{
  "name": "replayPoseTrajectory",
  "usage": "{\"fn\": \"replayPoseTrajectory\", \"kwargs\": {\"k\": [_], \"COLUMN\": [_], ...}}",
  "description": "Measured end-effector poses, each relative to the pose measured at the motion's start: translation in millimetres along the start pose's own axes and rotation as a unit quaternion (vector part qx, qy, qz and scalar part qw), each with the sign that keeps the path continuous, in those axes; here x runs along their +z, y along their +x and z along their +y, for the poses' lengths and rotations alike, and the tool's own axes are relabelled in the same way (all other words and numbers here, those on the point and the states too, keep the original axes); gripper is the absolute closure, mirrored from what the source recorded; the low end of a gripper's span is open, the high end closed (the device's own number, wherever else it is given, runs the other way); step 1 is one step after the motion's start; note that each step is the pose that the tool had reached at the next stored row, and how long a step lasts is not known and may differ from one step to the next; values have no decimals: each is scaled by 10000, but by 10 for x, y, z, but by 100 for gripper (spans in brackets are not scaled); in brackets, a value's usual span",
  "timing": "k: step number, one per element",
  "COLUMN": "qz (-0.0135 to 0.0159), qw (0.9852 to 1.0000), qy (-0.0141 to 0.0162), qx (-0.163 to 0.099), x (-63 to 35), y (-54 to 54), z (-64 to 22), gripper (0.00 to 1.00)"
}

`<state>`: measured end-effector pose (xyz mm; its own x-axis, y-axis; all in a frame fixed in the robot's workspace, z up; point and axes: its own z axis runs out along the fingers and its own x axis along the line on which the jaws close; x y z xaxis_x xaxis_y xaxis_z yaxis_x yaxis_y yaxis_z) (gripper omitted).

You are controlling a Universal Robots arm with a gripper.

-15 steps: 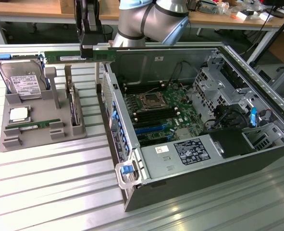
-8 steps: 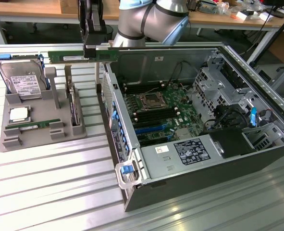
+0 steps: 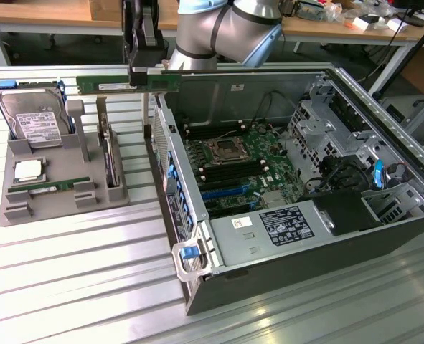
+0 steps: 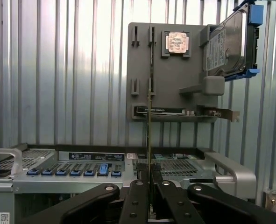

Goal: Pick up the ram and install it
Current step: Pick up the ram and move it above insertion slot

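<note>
- Exterior view: the arm's black two-finger gripper (image 3: 141,77) is clamped on the ram (image 3: 100,84), a long, thin green circuit-board stick, and holds it in the air close to the far left top corner of the open grey metal computer case (image 3: 283,251).
- The stick's long axis lies level and crosswise to the fingers, one end jutting well out to the exterior view's left of the hand, the other poking out a little on the far side.
- Wrist view: the ram (image 4: 149,140) shows edge-on as a thin line running straight out from the closed gripper (image 4: 149,186).
- Below the hand and off to the exterior view's right, the black memory slots (image 3: 229,174) of the green motherboard sit well apart from the stick; they appear to run roughly parallel to it.
- Under the stick's free end stands the grey parts tray (image 3: 54,165), with a second green stick (image 3: 50,188) lying in it.
</note>
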<state>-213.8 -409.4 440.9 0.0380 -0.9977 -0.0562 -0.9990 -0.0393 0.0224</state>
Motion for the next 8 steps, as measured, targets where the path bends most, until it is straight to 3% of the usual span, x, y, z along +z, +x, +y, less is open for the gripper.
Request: {"fn": "replayPoseTrajectory", "kwargs": {"k": [8], "qz": [0], "qw": [10000], "qy": [0], "qx": [0], "x": [-2], "y": [2], "z": [-55], "gripper": [87]}}
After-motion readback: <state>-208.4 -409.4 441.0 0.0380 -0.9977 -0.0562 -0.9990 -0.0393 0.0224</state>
